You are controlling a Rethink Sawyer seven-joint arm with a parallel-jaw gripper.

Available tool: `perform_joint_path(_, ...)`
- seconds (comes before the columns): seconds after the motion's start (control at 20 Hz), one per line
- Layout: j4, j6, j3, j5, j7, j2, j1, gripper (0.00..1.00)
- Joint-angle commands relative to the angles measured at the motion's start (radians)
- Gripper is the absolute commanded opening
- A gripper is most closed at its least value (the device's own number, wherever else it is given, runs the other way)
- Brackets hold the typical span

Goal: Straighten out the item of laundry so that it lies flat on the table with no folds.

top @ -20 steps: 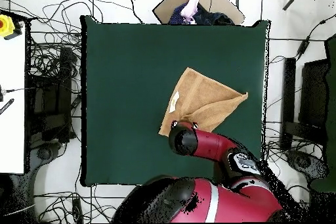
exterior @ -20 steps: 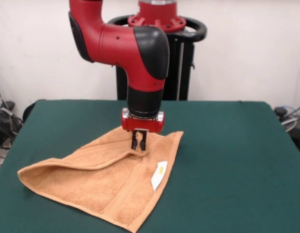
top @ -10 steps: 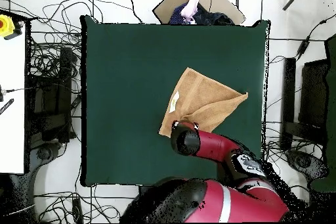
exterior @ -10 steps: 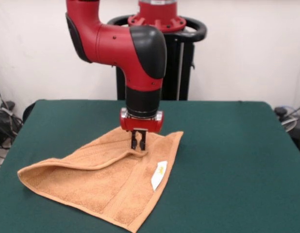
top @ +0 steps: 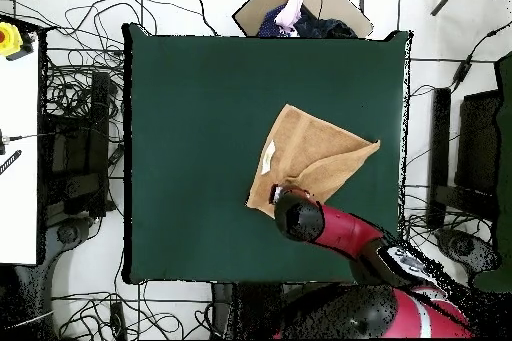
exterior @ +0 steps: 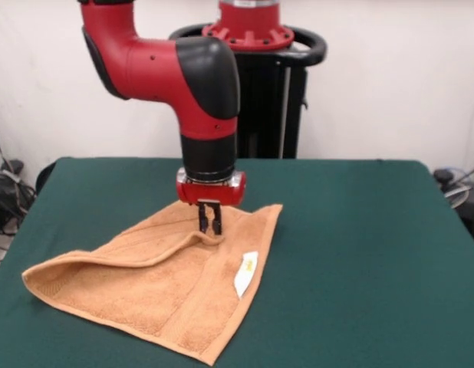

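Observation:
The orange-tan towel (exterior: 156,280) lies on the dark green table (exterior: 360,230), folded over on itself in a rough triangle, with a raised fold running through its middle. Its white tag (exterior: 245,274) sits on the right edge. My gripper (exterior: 209,223) points straight down at the towel's far part, shut on the corner of the folded-over layer. In the overhead view the towel (top: 318,152) lies right of the table's (top: 190,137) centre, its tag (top: 267,155) on the left edge. My arm's wrist (top: 298,215) hides the gripper there.
The black pedestal (exterior: 275,84) stands behind the table's far edge. Cables (top: 70,107) cover the floor round the table. A cardboard sheet (top: 320,2) with dark things on it lies past the table's top edge in the overhead view. A white bench (top: 18,157) stands at the left.
My arm has moved a little to the left in the front view, still shut on the towel's folded corner. The whole towel has shifted slightly the same way.

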Motion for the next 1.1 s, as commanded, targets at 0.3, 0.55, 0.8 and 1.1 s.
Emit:
perform_joint_path(0.3, 0.014, -0.033, -0.012, -0.03, 0.146, 0.044, 0.005, 1.0)
perform_joint_path(0.55, 0.029, -0.013, -0.023, 0.0, 0.173, 0.038, 0.015, 1.0)
perform_joint_path(0.8, 0.024, -0.012, -0.025, 0.004, 0.175, 0.046, 0.018, 1.0)
perform_joint_path(1.1, 0.018, 0.003, -0.031, 0.007, 0.171, 0.03, 0.027, 1.0)
